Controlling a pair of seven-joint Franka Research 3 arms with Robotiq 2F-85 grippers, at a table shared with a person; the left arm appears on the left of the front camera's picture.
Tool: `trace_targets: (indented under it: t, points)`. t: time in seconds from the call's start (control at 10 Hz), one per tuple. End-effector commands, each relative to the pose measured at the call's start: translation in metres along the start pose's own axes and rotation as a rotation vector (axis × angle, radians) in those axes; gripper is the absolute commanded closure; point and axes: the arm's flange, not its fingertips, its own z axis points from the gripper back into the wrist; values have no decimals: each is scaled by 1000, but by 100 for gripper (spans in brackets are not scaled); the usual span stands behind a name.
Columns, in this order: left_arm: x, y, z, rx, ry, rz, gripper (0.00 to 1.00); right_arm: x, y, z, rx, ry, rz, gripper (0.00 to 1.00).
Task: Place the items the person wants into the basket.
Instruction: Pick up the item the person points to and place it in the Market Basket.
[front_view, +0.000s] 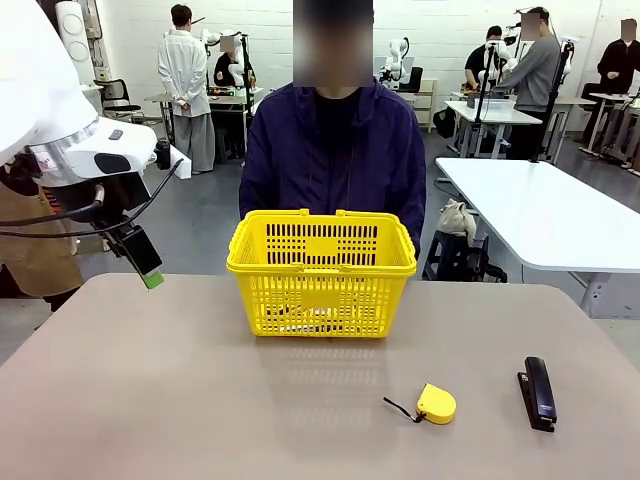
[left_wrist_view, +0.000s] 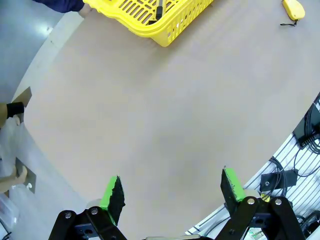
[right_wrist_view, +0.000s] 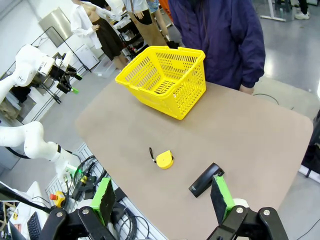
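Front view: slim items lie inside the yellow basket (front_view: 321, 273); both grippers' fingers (left_wrist_view: 116, 191) stand apart, empty; task looks nearly done.

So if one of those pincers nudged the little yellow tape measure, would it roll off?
Probably not. The tape measure lies flat on its broad side, so it would likely slide on the table rather than roll. It looks compact and probably rigid. Its thin black strap looks floppy and may trail or snag.
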Motion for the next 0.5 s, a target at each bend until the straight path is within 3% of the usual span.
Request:
trace_targets:
  t: [0.0,0.2,0.4]
  points:
    - [-27,9,14,-78,-124,-50,0,0,0,-2,18,-29,13,0]
    - [-67,54,66,-287,-333,-132,0,0,0,-2,18,-29,13,0]
    - [-108,86,96,-364,-490,-170,0,0,0,-2,18,-29,13,0]
